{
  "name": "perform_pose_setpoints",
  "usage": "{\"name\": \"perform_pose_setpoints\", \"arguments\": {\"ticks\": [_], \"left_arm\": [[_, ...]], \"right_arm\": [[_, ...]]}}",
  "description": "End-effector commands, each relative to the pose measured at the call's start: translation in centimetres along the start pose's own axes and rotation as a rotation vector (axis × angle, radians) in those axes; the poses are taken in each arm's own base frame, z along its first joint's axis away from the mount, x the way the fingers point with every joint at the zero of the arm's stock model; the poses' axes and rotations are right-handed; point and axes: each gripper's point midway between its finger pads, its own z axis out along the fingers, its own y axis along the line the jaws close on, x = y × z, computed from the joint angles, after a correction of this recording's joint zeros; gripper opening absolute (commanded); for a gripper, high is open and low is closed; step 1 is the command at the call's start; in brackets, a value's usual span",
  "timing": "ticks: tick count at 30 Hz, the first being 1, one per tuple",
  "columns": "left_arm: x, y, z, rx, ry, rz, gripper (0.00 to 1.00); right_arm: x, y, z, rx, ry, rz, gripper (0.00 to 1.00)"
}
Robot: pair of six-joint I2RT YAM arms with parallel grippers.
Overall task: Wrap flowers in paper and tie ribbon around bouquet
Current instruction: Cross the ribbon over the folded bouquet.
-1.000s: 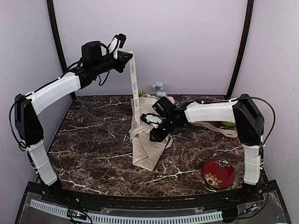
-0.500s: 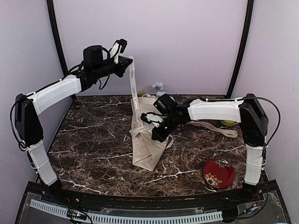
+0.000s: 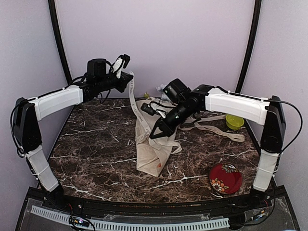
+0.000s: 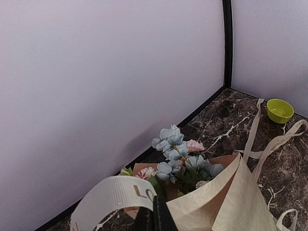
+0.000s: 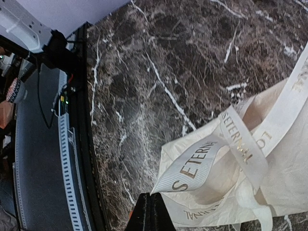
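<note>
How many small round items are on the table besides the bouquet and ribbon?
2. A lime-green bowl sits at the far right; a red flowered item lies near the front right corner. More could be hidden behind the arms.

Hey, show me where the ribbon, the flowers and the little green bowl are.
ribbon (image 5: 202, 166), right wrist view, on the lettered loop.
flowers (image 4: 171, 139), left wrist view, on a pale-blue bloom.
green bowl (image 4: 280, 109), left wrist view, on its inner wall.
</note>
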Motion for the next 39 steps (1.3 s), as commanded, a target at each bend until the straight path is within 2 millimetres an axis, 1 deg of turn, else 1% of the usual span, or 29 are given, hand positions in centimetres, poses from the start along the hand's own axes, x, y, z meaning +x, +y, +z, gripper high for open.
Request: {"name": "perform_pose_setpoints", "arguments": {"ticks": [1, 2, 4, 5, 6, 8, 10, 11, 13, 15, 17, 18, 19, 21, 23, 25, 27, 29, 31, 34, 37, 39], "left_arm": [[-0.8, 0.3, -1.7, -0.028, -0.018, -0.01, 0.0], [-0.3, 0.4, -1.7, -0.034, -0.007, -0.012, 0.0], [0.7, 0.6, -1.9, -0.055, 0.017, -0.013, 0.0], [1.3, 0.7, -2.0, -0.07, 0.03, -0.014, 0.0], [1.9, 1.1, -2.1, -0.093, 0.045, -0.016, 0.0], [3.1, 1.7, -2.5, -0.125, 0.074, -0.028, 0.0], [4.4, 2.8, -2.9, -0.161, 0.102, -0.058, 0.0], [5.4, 3.3, -3.1, -0.177, 0.121, -0.076, 0.0], [6.5, 4.5, -3.6, -0.212, 0.144, -0.099, 0.0], [7.6, 5.6, -4.1, -0.249, 0.17, -0.114, 0.0], [8.7, 6.4, -4.6, -0.282, 0.198, -0.125, 0.0], [9.1, 6.9, -4.9, -0.3, 0.207, -0.134, 0.0], [9.6, 7.3, -5.2, -0.314, 0.216, -0.142, 0.0], [10.4, 8.0, -5.7, -0.339, 0.227, -0.16, 0.0], [11.1, 8.7, -6.2, -0.364, 0.239, -0.176, 0.0], [12.0, 9.4, -6.7, -0.394, 0.257, -0.191, 0.0], [12.8, 10.1, -7.2, -0.42, 0.276, -0.207, 0.0], [13.7, 10.7, -7.7, -0.443, 0.293, -0.224, 0.0], [14.3, 11.1, -8.2, -0.459, 0.298, -0.243, 0.0], [14.7, 11.5, -8.8, -0.475, 0.297, -0.256, 0.0], [15.0, 12.3, -9.6, -0.514, 0.307, -0.253, 0.0], [15.3, 13.0, -10.2, -0.54, 0.315, -0.26, 0.0]], "right_arm": [[-6.8, 1.4, -4.2, -0.093, -0.231, -0.048, 0.0], [-7.5, 0.6, -4.8, -0.076, -0.264, -0.035, 0.0], [-8.5, -1.5, -6.1, -0.035, -0.341, 0.024, 0.0], [-8.6, -2.6, -6.7, -0.031, -0.377, 0.061, 0.0], [-9.1, -3.9, -7.8, -0.043, -0.435, 0.105, 0.0], [-8.6, -5.3, -8.8, -0.081, -0.492, 0.176, 0.0], [-8.0, -6.5, -9.9, -0.086, -0.548, 0.223, 0.0], [-7.7, -7.0, -10.3, -0.074, -0.572, 0.243, 0.0], [-7.0, -8.0, -11.5, -0.037, -0.617, 0.282, 0.0], [-6.3, -9.0, -13.1, 0.007, -0.676, 0.33, 0.0], [-5.1, -10.7, -14.3, 0.071, -0.728, 0.406, 0.0], [-4.0, -12.1, -14.7, 0.121, -0.745, 0.461, 0.0], [-3.1, -13.4, -14.9, 0.159, -0.752, 0.51, 0.0], [-0.5, -14.6, -15.3, 0.214, -0.767, 0.596, 0.0], [2.1, -15.9, -14.9, 0.249, -0.761, 0.685, 0.0], [4.4, -16.7, -14.2, 0.266, -0.744, 0.753, 0.0], [5.7, -17.0, -13.9, 0.278, -0.744, 0.785, 0.0], [6.4, -17.4, -14.0, 0.294, -0.751, 0.807, 0.0], [6.3, -17.5, -14.2, 0.295, -0.757, 0.794, 0.0], [4.9, -17.3, -14.4, 0.277, -0.743, 0.732, 0.0], [3.6, -17.1, -15.4, 0.308, -0.742, 0.659, 0.0], [3.3, -17.4, -16.5, 0.358, -0.757, 0.64, 0.0]]}}
